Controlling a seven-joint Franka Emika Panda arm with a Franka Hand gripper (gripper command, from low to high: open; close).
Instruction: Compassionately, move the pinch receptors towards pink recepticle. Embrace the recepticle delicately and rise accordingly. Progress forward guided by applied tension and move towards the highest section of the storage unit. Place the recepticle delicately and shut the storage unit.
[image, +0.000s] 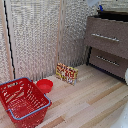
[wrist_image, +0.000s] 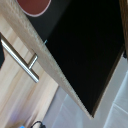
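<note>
Pink cup is visible at the top of the wrist view, apparently inside the open drawer. From the wrist view, the dresser's (image: 107, 37) top drawer (wrist_image: 85, 55) stands open, dark inside, its bar handle (wrist_image: 20, 60) near. Gripper state cannot be told. Probably the placing step; closing the drawer comes next.
</note>
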